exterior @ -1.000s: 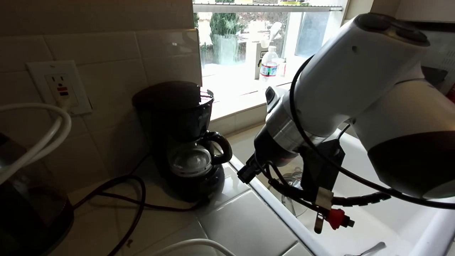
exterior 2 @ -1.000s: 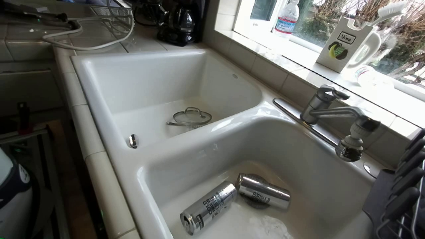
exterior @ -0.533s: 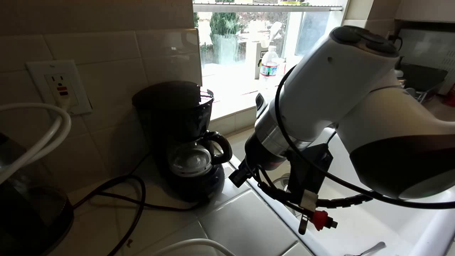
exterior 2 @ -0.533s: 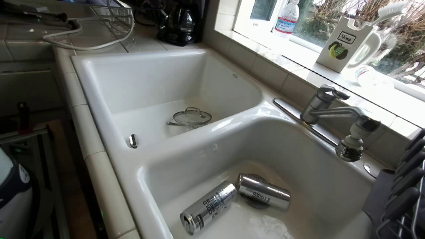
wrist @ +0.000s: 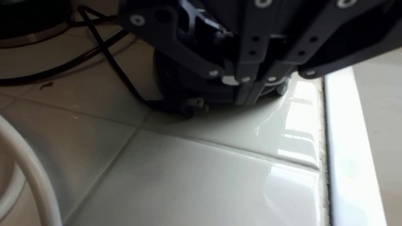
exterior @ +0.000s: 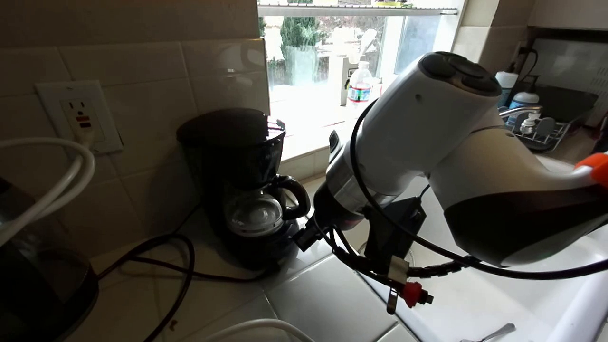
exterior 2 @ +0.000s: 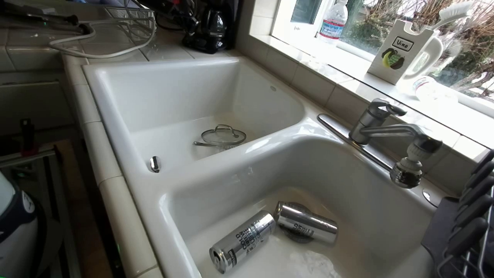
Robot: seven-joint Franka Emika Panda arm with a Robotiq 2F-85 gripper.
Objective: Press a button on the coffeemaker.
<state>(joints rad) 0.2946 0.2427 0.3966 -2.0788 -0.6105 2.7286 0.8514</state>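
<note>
The black coffeemaker (exterior: 232,156) stands upright on the tiled counter against the wall, its glass carafe (exterior: 256,216) in place with the handle toward the sink. In an exterior view it shows at the top, partly cut off (exterior 2: 214,29). My gripper (exterior: 300,241) is shut and empty, its fingertips pointing down at the front of the coffeemaker's base, very close to it; I cannot tell if they touch. In the wrist view the shut fingertips (wrist: 249,102) overlap the dark base (wrist: 194,80). The base's front and any button are hidden or too dark to make out.
A black cord with a plug (wrist: 195,103) lies beside the base. White cables (exterior: 61,185) and a dark rounded object (exterior: 42,289) are at the near left. The sink (exterior 2: 162,92) borders the counter. A bottle (exterior: 359,85) stands on the windowsill.
The arm has moved left in an exterior view, bringing the shut gripper from over the sink edge to the coffeemaker's base. The coffeemaker has not moved.
</note>
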